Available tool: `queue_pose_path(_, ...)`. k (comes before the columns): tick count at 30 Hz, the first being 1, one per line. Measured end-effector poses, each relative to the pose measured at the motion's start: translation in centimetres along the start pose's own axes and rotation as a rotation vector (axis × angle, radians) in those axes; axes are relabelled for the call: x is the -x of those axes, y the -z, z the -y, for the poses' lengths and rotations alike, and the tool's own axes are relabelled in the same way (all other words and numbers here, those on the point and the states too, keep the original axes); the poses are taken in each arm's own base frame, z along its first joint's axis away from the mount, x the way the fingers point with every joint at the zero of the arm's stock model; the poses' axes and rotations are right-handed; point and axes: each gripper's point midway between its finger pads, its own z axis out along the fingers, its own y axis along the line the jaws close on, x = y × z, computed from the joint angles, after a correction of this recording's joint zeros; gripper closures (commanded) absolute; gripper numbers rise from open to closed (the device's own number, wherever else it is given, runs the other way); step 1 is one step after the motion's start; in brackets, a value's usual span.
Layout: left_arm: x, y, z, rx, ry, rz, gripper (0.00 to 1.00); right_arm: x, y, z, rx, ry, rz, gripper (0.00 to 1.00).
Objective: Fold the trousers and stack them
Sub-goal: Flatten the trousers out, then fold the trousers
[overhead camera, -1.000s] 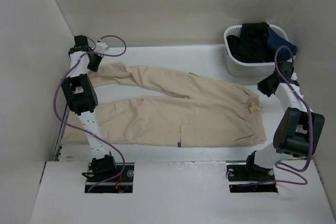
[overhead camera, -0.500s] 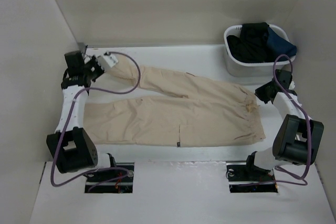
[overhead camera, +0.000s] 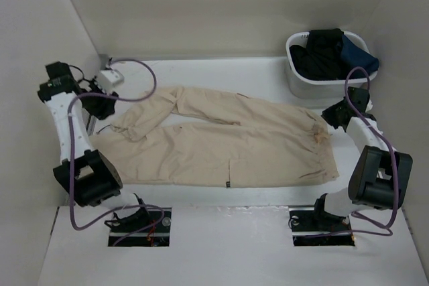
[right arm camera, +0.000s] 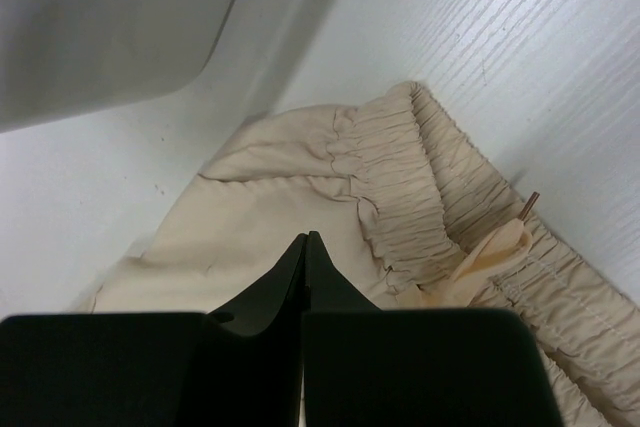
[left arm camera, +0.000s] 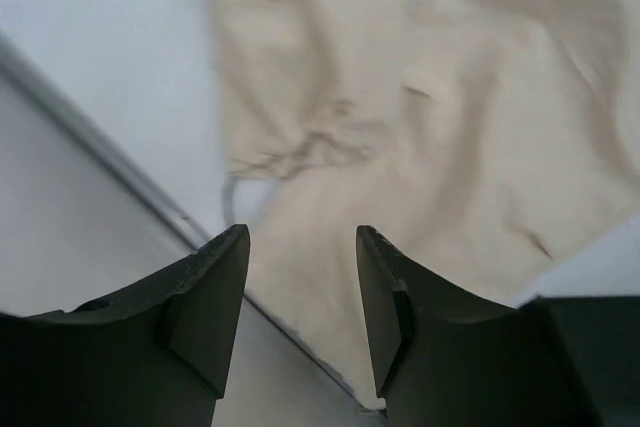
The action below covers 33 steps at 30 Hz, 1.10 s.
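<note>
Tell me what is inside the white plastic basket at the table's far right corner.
The white plastic basket holds a bundled black garment and a navy blue garment, heaped above the rim. Whatever lies beneath them is covered.

White tabletop (overhead camera: 221, 72) with fine parallel grooves, plain off-white back wall (overhead camera: 201, 11), matching left wall (overhead camera: 33, 31) and right wall (overhead camera: 409, 31) closing in, thin metal strip (left arm camera: 120, 152) along the tabletop's left edge, white plastic basket (overhead camera: 298, 86) in the far right corner, white front panel (overhead camera: 228, 246), soft even light, faint shadows
</note>
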Motion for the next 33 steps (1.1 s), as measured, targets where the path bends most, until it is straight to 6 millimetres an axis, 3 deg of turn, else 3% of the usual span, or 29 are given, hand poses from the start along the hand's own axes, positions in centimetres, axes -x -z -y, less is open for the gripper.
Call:
queue_pose_path(2, 1.9, 1.8, -4.2, 0.086, 0.093, 0.072, 0.53, 0.0, -0.2, 0.1, -0.002, 0.000, -0.002, 1.00)
queue_pose_path(4, 2.1, 1.8, -7.3, 0.137, 0.204, 0.099, 0.52, -0.2, -0.3, 0.2, -0.006, -0.002, -0.006, 0.99)
queue_pose_path(6, 1.2, -0.1, -9.6, 0.163, 0.323, 0.087, 0.48, -0.3, -0.6, 0.3, -0.011, -0.003, -0.011, 0.98)
queue_pose_path(10, -2.2, -7.0, -12.2, 0.175, 0.474, -0.034, 0.43, -0.9, -1.7, 0.7, -0.027, -0.004, -0.043, 0.97)
queue_pose_path(14, -5.2, -13.1, -11.3, 0.126, 0.519, -0.183, 0.44, -1.3, -2.8, 0.7, -0.040, -0.002, -0.079, 0.96)
queue_pose_path(17, -6.8, -15.7, -10.1, 0.090, 0.521, -0.270, 0.45, -1.0, -3.2, 0.4, -0.044, -0.001, -0.086, 0.96)
queue_pose_path(23, -9.8, -16.6, -9.8, 0.094, 0.539, -0.370, 0.46, -0.3, -2.8, 0.0, -0.063, 0.020, -0.081, 0.95)
queue_pose_path(26, -10.4, -16.5, -9.9, 0.096, 0.540, -0.386, 0.47, 0.3, -2.6, -0.1, -0.076, 0.030, -0.067, 0.94)
queue_pose_path(27, -10.5, -16.4, -9.8, 0.092, 0.534, -0.389, 0.51, 0.5, -2.5, -0.2, -0.077, 0.033, -0.064, 0.93)
queue_pose_path(30, -10.8, -16.1, -8.9, 0.048, 0.509, -0.414, 0.94, 1.1, -2.2, -0.7, -0.075, 0.040, -0.051, 0.88)
queue_pose_path(31, -10.9, -16.0, -8.4, 0.024, 0.496, -0.427, 0.99, 1.4, -2.2, -1.0, -0.070, 0.043, -0.047, 0.84)
queue_pose_path(33, -11.0, -15.8, -7.5, -0.012, 0.475, -0.447, 1.00, 2.1, -2.2, -1.7, -0.060, 0.045, -0.037, 0.70)
